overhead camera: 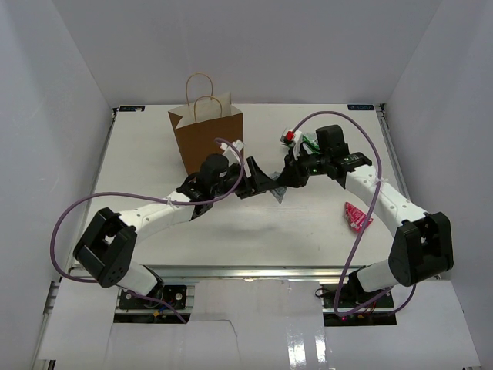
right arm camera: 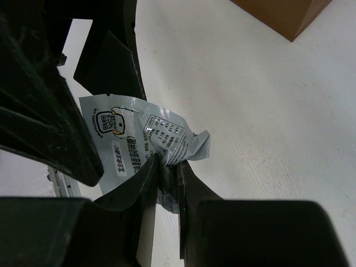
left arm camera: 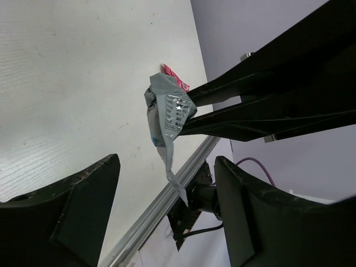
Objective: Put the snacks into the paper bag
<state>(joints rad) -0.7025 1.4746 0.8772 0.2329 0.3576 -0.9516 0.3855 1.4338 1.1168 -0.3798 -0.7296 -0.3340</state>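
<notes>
While your right pincer [right arm camera: 167, 167] pinches the silver-grey packet [right arm camera: 139, 139], your left pincer [left arm camera: 167, 167] gapes open facing it.

Silver packet [right arm camera: 139, 139] shows a QR code [right arm camera: 113, 123], a small printed table [right arm camera: 162, 135] and lines of East Asian characters, all too small to read.

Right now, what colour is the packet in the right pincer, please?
Silver-grey packet, best in the right wrist view.

White table [overhead camera: 231, 239], pale walls [overhead camera: 269, 46] — metal rail [overhead camera: 254, 272]
</notes>
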